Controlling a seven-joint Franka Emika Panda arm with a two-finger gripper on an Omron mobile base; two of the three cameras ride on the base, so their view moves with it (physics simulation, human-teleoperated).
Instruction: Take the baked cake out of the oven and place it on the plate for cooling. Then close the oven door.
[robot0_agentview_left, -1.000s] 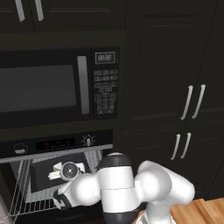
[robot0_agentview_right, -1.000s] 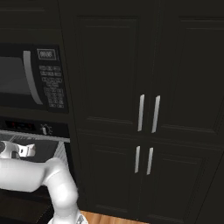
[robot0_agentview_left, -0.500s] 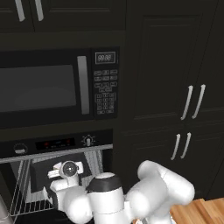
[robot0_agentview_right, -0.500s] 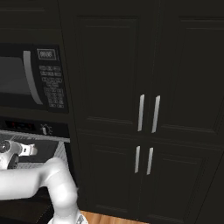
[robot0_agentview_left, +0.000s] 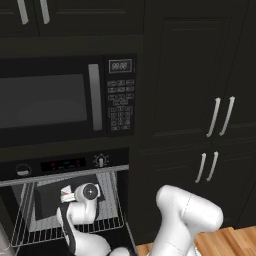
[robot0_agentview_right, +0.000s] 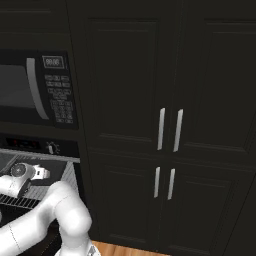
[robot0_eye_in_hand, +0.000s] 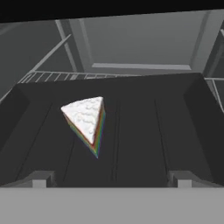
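Observation:
The baked cake (robot0_eye_in_hand: 87, 120), a small pale wedge with coloured layers, lies on the dark tray (robot0_eye_in_hand: 153, 131), left of the tray's centre. The tray rests on a wire rack (robot0_agentview_left: 22, 220) inside the oven (robot0_agentview_left: 65, 165), whose cavity stands open under the control strip. My gripper (robot0_eye_in_hand: 111, 179) is open at the tray's near edge, its fingertips (robot0_eye_in_hand: 41, 178) spread wide, and the cake sits a short way ahead, nearer the left tip. My hand (robot0_agentview_left: 85, 194) is at the oven mouth, also seen from the other side (robot0_agentview_right: 22, 172). The plate and the oven door are out of view.
A black microwave (robot0_agentview_left: 55, 100) sits right above the oven. Tall dark cabinets with silver handles (robot0_agentview_left: 220, 117) fill the wall to the right. The oven's grey side walls (robot0_eye_in_hand: 35, 57) and rack rails close in around the tray. A strip of wood floor (robot0_agentview_left: 225, 240) shows at lower right.
The arm's elbow has swung down, out of the middle of the left base view. The hand stays at the oven mouth, slightly further right. The jaws stay open.

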